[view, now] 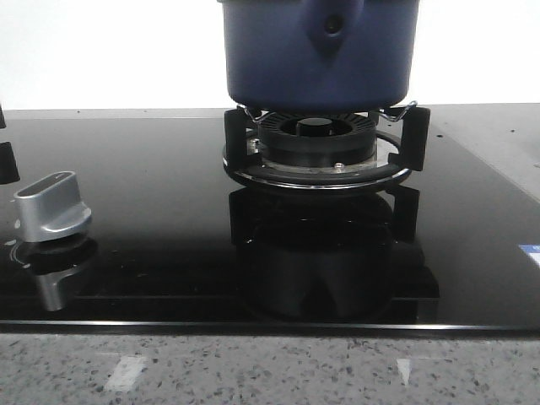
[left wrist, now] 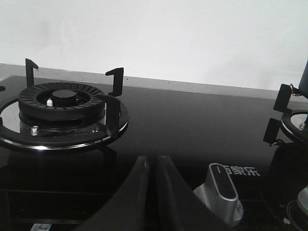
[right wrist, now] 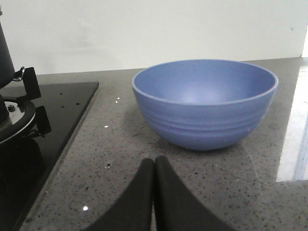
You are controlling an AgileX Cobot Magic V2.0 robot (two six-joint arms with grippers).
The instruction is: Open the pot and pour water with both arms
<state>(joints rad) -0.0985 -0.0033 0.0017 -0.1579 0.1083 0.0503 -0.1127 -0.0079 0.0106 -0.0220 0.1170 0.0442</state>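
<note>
Nothing is gripped yet; this looks like the start, before the lid comes off. The left gripper [left wrist: 153,166], fingers pressed together and empty, hangs over the hob near a silver knob [left wrist: 220,192]. The pot [view: 319,52] sits on the burner stand [view: 321,152] toward the hob's back edge. The right gripper [right wrist: 154,168], likewise closed and empty, faces a blue bowl [right wrist: 206,103] on the counter beside the hob. Next, I judge, one pincer must open and reach for the pot's top, which is out of view.

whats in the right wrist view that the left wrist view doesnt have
Only the right wrist view shows the blue bowl on the speckled counter, with the shut right claw. Only the left wrist view shows an empty burner, a silver knob and the shut left claw. Both catch the black glass cooktop and the pot's burner grate.
</note>
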